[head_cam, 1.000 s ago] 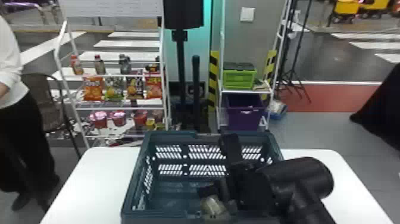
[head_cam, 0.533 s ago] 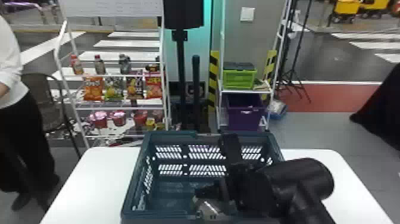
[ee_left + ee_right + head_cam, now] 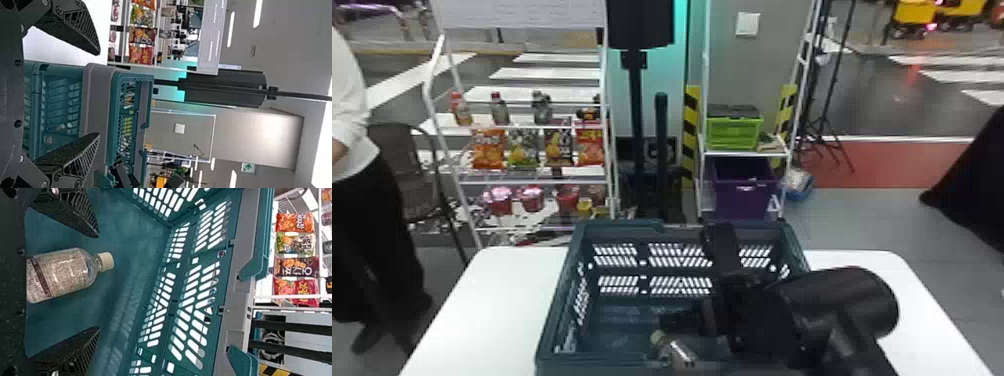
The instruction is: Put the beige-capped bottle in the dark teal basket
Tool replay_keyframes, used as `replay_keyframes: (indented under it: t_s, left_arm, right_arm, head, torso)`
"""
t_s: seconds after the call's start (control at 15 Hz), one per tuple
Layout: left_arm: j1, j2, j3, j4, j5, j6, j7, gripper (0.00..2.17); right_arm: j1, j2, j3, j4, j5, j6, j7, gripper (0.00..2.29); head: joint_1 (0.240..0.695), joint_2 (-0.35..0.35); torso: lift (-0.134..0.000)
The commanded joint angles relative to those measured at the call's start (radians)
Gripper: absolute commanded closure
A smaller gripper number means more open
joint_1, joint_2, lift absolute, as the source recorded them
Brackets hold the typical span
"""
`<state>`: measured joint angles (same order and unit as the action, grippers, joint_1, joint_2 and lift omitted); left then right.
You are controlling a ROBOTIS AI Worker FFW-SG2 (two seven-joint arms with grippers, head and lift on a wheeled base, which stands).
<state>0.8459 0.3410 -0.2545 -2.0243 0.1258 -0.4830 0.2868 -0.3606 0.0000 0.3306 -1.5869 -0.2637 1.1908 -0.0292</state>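
Right wrist view, left side: with pincer (image 3: 98, 281) spread wide around beige-capped bottle (image 3: 62, 272), could roll it inside dark teal basket (image 3: 243, 286) by withdrawing sideways.

Fingers (image 3: 70, 29) spread apart near the basket (image 3: 97, 102), snack bags (image 3: 143, 36) beyond; the white surface is probably bench (image 3: 51, 49).

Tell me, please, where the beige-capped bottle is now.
In the head view, the bottle is inside the teal basket, near side; in the right wrist view, between the right gripper's fingers.
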Motion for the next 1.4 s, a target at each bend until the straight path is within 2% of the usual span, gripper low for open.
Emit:
replay_keyframes:
  t_s: [0.0, 0.33, 0.4, 0.53, 0.6, 0.8, 1.13, 1.33]
  left_arm:
    - [0.004, 0.001, 0.001, -0.014, 0.000, 0.004, 0.000, 0.16]
    - [0.002, 0.001, 0.001, -0.014, 0.000, 0.047, 0.000, 0.16]
    - [-0.001, 0.001, -0.002, -0.016, -0.003, 0.062, 0.002, 0.16]
    - [-0.007, 0.000, -0.006, -0.016, -0.005, 0.090, 0.012, 0.16]
    - [-0.011, 0.000, -0.011, -0.016, -0.005, 0.108, 0.014, 0.16]
    - [-0.025, 0.000, -0.017, -0.011, -0.005, 0.136, 0.014, 0.16]
    - [-0.041, 0.001, -0.037, -0.008, -0.008, 0.173, 0.025, 0.16]
    - [-0.041, 0.004, -0.037, -0.014, -0.008, 0.173, 0.026, 0.16]
  right_arm:
    - [0.019, 0.001, 0.002, -0.038, 0.001, -0.001, -0.003, 0.05]
    - [0.120, 0.001, 0.024, -0.278, 0.104, -0.007, -0.025, 0.05]
    - [0.152, -0.008, 0.024, -0.320, 0.115, -0.044, -0.025, 0.05]
    - [0.255, -0.064, 0.022, -0.386, 0.115, -0.243, -0.025, 0.05]
    - [0.307, -0.083, 0.015, -0.410, 0.123, -0.326, -0.025, 0.05]
    - [0.468, -0.138, -0.021, -0.435, 0.144, -0.719, -0.023, 0.04]
    - [0.732, -0.155, -0.143, -0.486, 0.135, -1.066, -0.005, 0.04]
    - [0.865, -0.158, -0.173, -0.472, 0.132, -1.274, -0.005, 0.04]
  head:
    - [0.499, 0.000]
    - [0.499, 0.000]
    - [0.499, 0.000]
    - [0.499, 0.000]
    - [0.499, 0.000]
    - [0.499, 0.000]
    - [0.499, 0.000]
    - [0.499, 0.000]
  torso:
    - [0.000]
    - [0.000]
    - [0.000]
    - [0.000]
    - [0.000]
    - [0.000]
    - [0.000]
    - [0.000]
